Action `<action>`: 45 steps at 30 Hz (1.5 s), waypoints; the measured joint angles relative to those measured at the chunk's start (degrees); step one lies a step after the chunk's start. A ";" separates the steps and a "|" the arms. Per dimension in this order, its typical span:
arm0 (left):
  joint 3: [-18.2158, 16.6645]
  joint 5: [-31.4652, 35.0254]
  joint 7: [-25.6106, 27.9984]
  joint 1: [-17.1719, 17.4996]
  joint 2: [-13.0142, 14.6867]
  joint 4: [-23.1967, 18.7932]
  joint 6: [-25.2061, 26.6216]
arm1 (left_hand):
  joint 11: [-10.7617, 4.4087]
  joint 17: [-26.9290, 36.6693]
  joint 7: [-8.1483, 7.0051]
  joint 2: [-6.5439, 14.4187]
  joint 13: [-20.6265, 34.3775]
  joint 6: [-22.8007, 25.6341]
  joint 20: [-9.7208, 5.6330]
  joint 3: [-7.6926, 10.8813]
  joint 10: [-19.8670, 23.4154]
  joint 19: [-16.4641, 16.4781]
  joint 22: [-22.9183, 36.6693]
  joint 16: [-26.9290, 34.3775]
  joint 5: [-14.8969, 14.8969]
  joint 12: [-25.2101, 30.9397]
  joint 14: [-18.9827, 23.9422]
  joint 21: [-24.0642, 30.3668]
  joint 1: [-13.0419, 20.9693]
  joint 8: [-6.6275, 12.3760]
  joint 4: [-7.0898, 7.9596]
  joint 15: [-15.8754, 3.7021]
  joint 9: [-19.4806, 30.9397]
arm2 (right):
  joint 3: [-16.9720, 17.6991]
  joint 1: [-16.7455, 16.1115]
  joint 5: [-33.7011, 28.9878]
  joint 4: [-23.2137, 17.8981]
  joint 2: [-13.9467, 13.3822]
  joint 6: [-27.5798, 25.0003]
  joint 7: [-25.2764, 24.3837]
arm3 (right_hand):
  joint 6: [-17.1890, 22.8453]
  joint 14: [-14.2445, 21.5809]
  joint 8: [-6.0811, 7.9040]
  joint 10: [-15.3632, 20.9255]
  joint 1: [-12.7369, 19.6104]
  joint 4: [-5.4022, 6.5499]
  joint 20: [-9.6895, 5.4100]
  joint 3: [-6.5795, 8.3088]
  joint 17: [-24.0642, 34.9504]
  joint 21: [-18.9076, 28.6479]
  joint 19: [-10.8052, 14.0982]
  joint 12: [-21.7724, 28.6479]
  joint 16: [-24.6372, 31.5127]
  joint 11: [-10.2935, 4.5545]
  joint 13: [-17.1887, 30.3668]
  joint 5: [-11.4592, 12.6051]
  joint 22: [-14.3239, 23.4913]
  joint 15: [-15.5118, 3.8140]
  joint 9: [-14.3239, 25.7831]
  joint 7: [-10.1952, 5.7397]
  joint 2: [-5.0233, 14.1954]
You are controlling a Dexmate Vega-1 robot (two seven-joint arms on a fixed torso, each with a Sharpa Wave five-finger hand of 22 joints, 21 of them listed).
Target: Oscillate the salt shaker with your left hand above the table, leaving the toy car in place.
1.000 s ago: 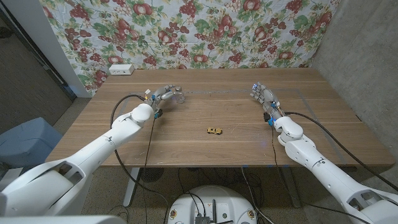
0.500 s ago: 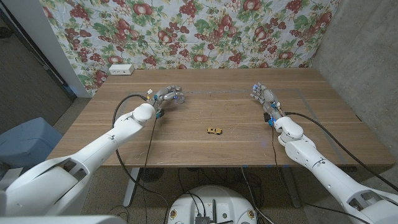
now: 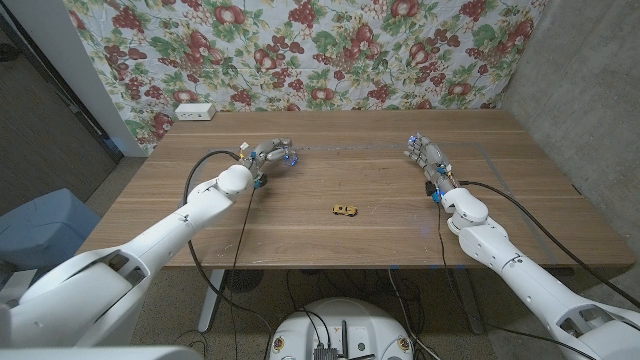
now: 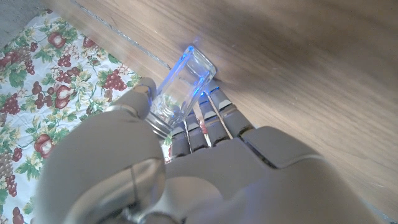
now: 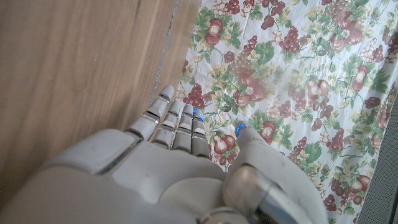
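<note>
Head view: left hand [image 3: 272, 156] is closing around the shaker [image 4: 180, 87], right hand [image 3: 422, 153] is waiting with nothing in it. Glass could be slipping out mid-swing toward the car [image 3: 346, 210].

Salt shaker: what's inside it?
The shaker in the left hand is clear glass and looks empty; fingers cover its cap end.
</note>
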 measured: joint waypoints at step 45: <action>-2.86 -0.05 9.34 3.57 -1.87 -4.55 -0.97 | 3.54 0.72 3.84 -4.72 0.62 20.89 7.71 5.88 23.85 11.26 0.00 2.44 -0.27 0.36 20.01 11.13 5.84 1.62 -4.27 6.05 1.58 | 0.87 -1.48 0.02 -1.75 -1.10 0.51 -0.66 | 0.32 -0.01 0.00 0.00 -0.83 -0.79 0.05 0.33 -0.26 -1.33 0.86 0.00 0.00 0.00 0.02 0.00 0.00 -0.01 0.00 -0.31 -0.23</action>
